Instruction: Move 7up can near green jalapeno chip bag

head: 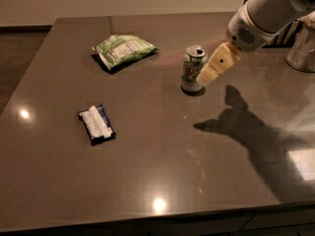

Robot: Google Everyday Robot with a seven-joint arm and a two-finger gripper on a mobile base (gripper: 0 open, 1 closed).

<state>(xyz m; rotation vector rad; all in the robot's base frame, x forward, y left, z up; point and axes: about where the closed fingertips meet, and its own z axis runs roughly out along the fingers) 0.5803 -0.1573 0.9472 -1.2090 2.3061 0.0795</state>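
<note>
The 7up can [191, 68] stands upright on the dark table, a little right of centre at the back. The green jalapeno chip bag [124, 49] lies flat to the can's left, further back, well apart from it. My gripper [206, 77] comes in from the upper right on a white arm; its cream-coloured fingers [216, 64] slant down to the can's right side, at or right by its lower right edge.
A small dark-blue packet with white contents [96, 124] lies at the left front. A metal container [302, 50] and a dark basket stand at the right back edge. The arm's shadow [256, 132] falls on the table's right half.
</note>
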